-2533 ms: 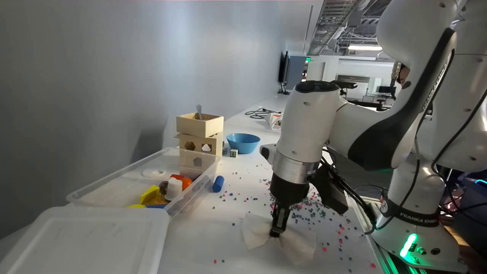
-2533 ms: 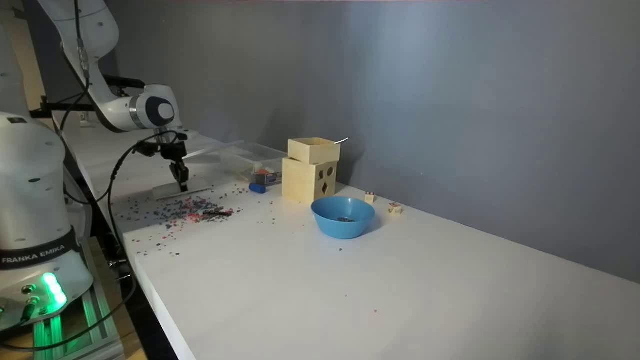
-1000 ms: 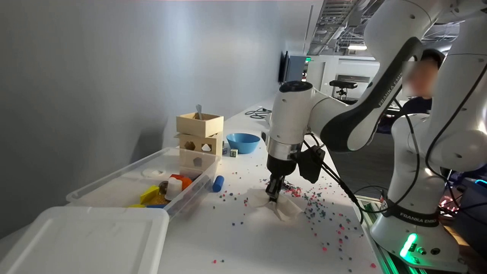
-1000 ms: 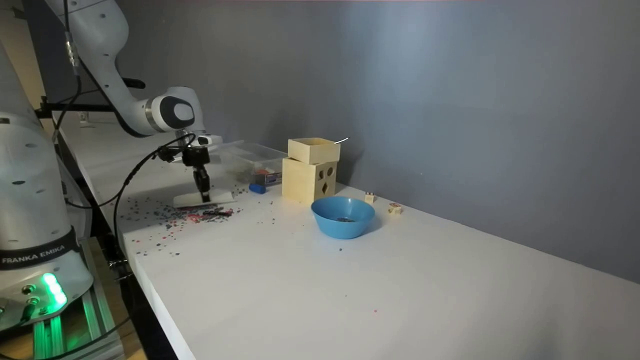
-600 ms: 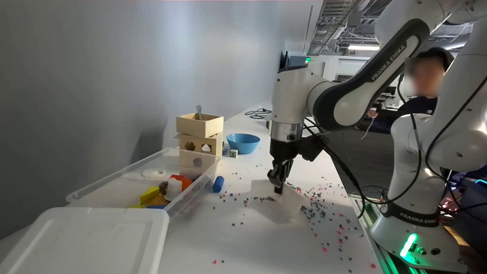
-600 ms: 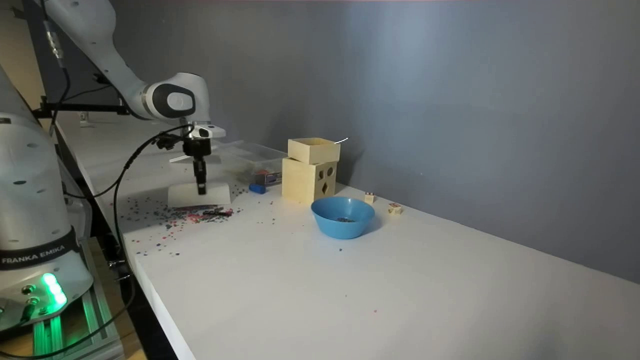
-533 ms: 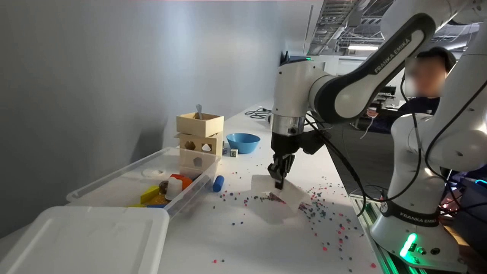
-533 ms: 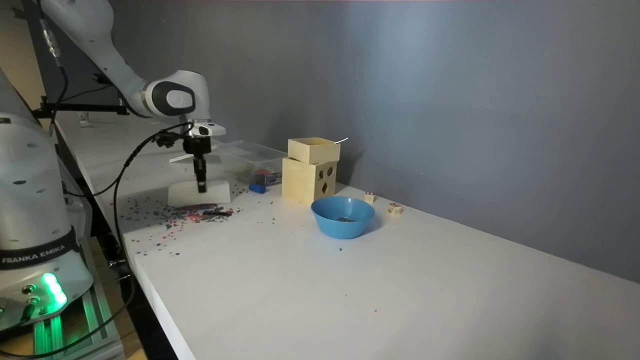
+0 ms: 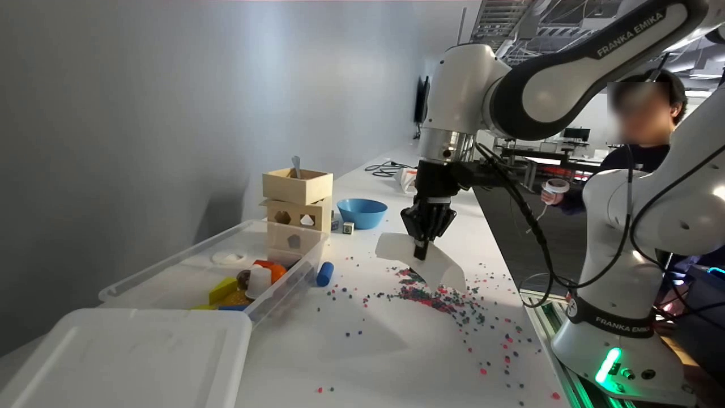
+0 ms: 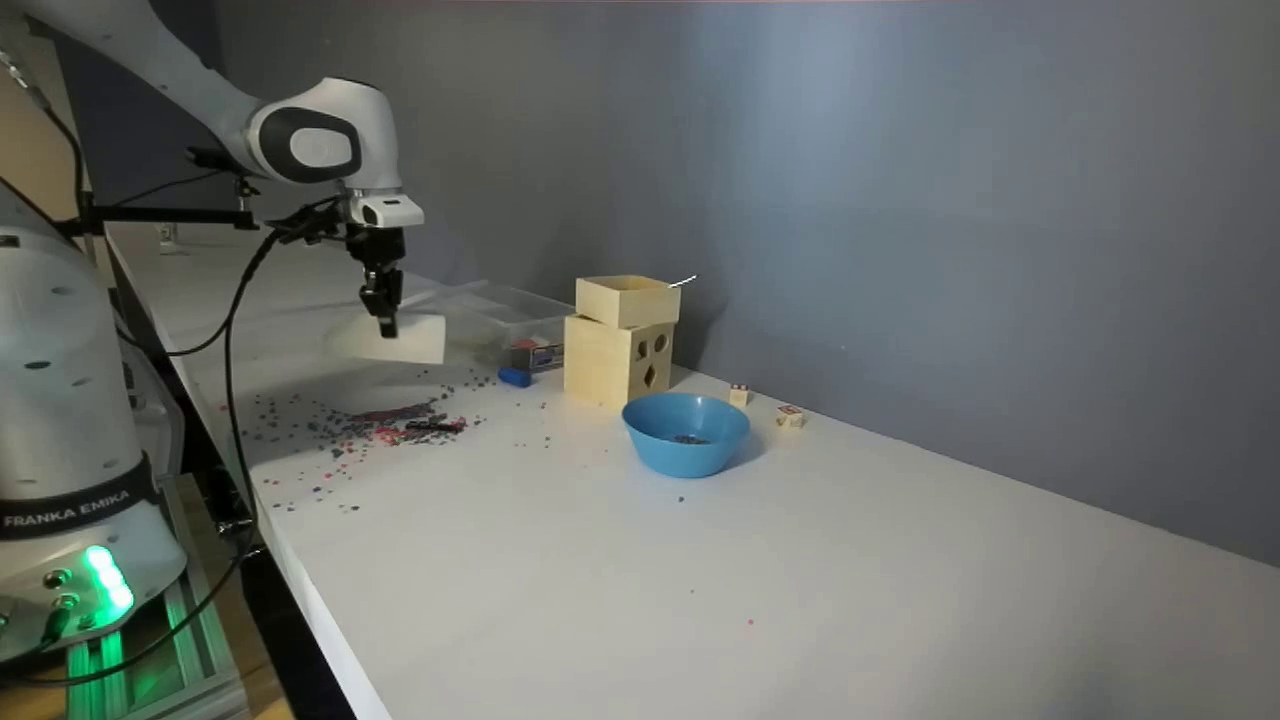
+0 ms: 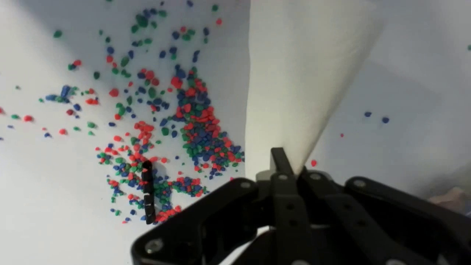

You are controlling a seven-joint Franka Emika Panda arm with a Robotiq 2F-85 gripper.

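1. Above and just beside the heap of coloured bits (image 11: pixel 206 138): one white sheet (image 11: pixel 298 84), paper or thin cloth, material not certain; held off the table (image 10: pixel 900 600), spread on both sides of the grasp.
2. Above the heap likewise: gripper (image 9: pixel 421 254), fingers pinched on the sheet around its middle. Firm, even pressure should serve best; something so thin could twist or slip.
3. Step in hand, as judged: holding the sheet clear of the heap. Best done slowly and level, lower corner high enough that no edge drags and scatters loose bits.
4. Beside the heap, among looser bits, on the side away from the sheet in the wrist view: one black stick (image 11: pixel 148 195), lying flat. Any low pass should allow it room; an edge could snag.
5. Near the heap: one blue cylinder (image 9: pixel 325 273), on its side, liable to roll if brushed.
6. Well apart from the heap: one blue bowl (image 10: pixel 688 462), upright, some bits inside.
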